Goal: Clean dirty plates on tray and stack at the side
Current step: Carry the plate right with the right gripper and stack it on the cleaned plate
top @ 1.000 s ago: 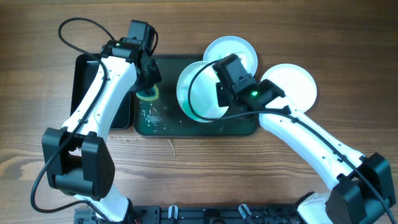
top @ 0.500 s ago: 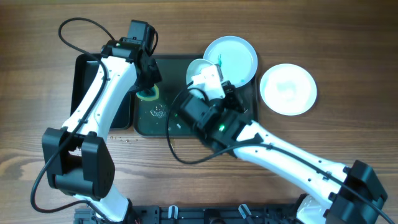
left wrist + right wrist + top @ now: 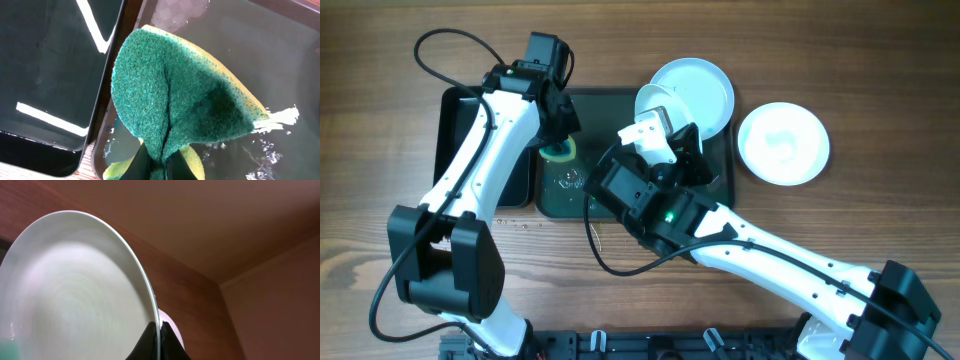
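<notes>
overhead: left hand (image 3: 558, 146) clamps green sponge (image 3: 558, 154) at tray's (image 3: 720, 190) 9 o'clock end; right hand (image 3: 662, 122) holds plate (image 3: 653, 100) tilted; second plate (image 3: 705, 85) at 1 o'clock rim; third plate (image 3: 783, 143) on counter (image 3: 880, 80), 3 o'clock | left wrist: sponge pinched, tray wet | right wrist: fingers (image 3: 146, 344) pinch plate rim

Table (image 3: 380, 120) is carrying: plates (image 3: 655, 103) (image 3: 705, 85) (image 3: 783, 143), three; tray (image 3: 552, 195), one; black bin (image 3: 455, 115), one; green sponge (image 3: 558, 150), one. Arms (image 3: 490, 140) (image 3: 790, 260) are numbering two.
</notes>
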You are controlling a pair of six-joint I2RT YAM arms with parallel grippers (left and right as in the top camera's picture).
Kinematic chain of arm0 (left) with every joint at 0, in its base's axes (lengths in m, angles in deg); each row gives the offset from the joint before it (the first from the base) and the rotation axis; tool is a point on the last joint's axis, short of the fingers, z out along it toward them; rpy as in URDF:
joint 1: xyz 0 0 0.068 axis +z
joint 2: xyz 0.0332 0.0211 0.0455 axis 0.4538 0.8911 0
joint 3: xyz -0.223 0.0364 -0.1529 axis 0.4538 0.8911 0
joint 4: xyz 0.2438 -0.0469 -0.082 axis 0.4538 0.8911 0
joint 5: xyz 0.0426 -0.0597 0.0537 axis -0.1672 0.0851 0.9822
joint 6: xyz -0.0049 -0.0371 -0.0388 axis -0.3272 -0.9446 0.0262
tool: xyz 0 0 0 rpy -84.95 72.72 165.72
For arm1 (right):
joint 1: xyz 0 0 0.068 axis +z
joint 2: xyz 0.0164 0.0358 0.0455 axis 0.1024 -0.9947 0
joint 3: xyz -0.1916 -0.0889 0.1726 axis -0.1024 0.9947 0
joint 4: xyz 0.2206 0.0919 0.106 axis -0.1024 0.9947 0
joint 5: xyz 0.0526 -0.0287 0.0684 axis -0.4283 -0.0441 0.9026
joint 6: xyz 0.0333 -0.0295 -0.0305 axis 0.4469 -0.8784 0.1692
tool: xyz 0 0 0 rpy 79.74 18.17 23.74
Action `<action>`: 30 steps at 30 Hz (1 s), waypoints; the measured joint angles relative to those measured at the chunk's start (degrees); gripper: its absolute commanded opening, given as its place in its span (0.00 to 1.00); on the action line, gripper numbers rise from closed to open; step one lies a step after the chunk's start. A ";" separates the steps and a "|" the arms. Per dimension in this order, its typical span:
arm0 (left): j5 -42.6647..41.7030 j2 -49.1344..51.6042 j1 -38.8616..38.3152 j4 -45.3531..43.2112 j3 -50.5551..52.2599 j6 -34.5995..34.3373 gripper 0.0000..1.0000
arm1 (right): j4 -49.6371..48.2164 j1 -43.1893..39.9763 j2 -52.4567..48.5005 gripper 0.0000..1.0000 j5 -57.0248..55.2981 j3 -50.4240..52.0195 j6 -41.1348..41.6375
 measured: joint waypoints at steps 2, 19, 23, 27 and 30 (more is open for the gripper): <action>0.00 0.00 0.00 0.00 0.00 0.00 0.04 | -0.02 0.00 0.00 0.04 -0.15 0.00 -0.02; 0.00 0.00 0.00 0.00 0.00 0.00 0.04 | 0.24 -0.42 0.00 0.04 6.84 0.00 2.10; 0.00 0.00 0.00 0.00 0.00 0.00 0.04 | 0.72 -2.51 0.02 0.04 16.09 0.00 5.92; 0.00 0.00 0.00 0.00 0.00 0.00 0.04 | 1.75 -7.43 0.44 0.04 31.36 0.00 12.55; -0.50 0.00 0.00 0.00 0.00 0.00 0.04 | 1.84 -13.18 0.92 0.04 43.21 0.00 15.37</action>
